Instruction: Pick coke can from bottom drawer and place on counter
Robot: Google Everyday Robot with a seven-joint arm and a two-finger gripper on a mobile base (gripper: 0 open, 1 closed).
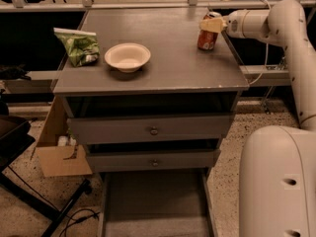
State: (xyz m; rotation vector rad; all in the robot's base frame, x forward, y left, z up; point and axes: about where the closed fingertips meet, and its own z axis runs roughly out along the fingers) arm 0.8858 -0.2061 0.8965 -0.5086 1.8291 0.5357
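Note:
The red coke can [207, 39] stands upright near the right edge of the grey counter [168, 68], towards the back. My gripper [211, 24] reaches in from the right and is opening around the can's upper part, its pale fingers across the silver top. The bottom drawer [153, 201] is pulled out at the foot of the cabinet and shows only its bare grey floor.
A white bowl [127, 57] sits left of centre on the counter, with a green snack bag [79, 47] at the left edge. The two upper knobbed drawers are closed. A cardboard box [59, 154] stands on the floor at the left. My white base [279, 181] fills the lower right.

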